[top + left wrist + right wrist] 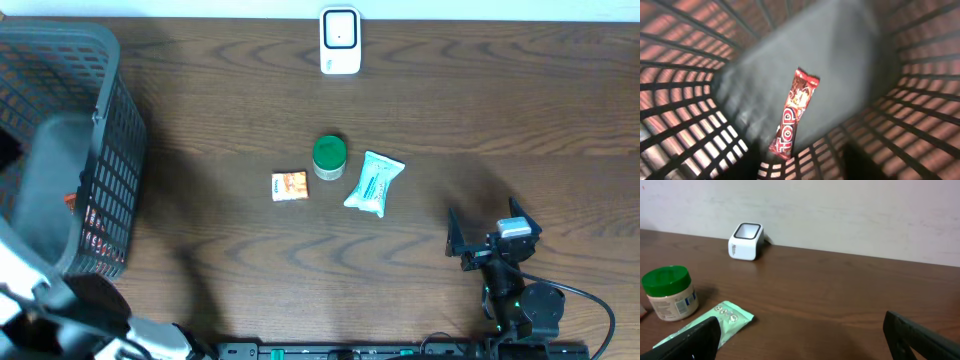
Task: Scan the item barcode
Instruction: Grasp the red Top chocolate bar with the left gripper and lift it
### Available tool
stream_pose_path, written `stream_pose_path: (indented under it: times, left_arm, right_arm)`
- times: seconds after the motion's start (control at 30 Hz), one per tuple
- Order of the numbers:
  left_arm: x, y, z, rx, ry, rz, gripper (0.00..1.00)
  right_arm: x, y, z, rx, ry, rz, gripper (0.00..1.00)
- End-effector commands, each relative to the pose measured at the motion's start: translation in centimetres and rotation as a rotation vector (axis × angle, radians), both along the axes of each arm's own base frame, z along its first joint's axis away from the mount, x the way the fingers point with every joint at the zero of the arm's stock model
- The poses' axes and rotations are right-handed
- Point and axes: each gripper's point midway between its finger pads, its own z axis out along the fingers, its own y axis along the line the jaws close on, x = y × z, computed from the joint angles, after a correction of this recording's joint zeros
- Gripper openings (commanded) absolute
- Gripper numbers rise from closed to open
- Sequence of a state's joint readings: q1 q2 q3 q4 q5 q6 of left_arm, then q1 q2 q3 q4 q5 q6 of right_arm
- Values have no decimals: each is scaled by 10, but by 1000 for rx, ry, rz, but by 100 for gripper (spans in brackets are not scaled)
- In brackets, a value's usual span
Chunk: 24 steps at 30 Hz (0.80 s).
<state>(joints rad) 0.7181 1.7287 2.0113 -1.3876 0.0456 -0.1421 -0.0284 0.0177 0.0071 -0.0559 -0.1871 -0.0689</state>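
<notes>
well, your right gripper point(801, 322) stands spread as wide as it goes. its two black fingers point(690, 340) sit at the lower corners of the right wrist view, with only the bare brown wooden table point(840, 290) between them. it holds nothing and touches nothing. from overhead you see it near the right front of the table, well apart from the items.

your left gripper is another matter. its fingers show only as dark blurs at the bottom edge of the left wrist view, and overhead gives you only part of the white and black left arm point(25, 270) at the lower left corner. but it is partly open, though you cannot tell whether it is still moving, and it grips nothing.

that left wrist camera looks down into the dark grey plastic mesh basket point(680, 100). a long red snack wrapper with white lettering point(795, 112) lies on the basket's grey floor, its lower end up against the mesh wall. the basket itself stands at the left end of the table.

the other items sit in a loose cluster at mid-table. you have a small orange box point(290, 186) on the left and a round jar with a green lid point(329, 157) upright just beside it. a mint green soft pouch point(374, 183) lies flat just right of the jar. the small white barcode scanner point(340, 41) stands at the far edge, well apart from the cluster.
</notes>
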Motion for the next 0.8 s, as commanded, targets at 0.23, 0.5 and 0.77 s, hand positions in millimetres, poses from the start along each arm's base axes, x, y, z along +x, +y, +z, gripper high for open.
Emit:
stream_pose_path:
  times: [0.23,0.5,0.77]
  left_arm:
    - [-13,-10,-87,-131,148,24,90]
    - [-30,-24,-187,-192,225,7,92]
    - [-45,-38,-240,-208,243,8,92]
  right_arm:
    - [0,3,-1,12,5,10,99]
    - [0,3,-1,12,5,10,99]
    - [0,3,-1,12,5,10,99]
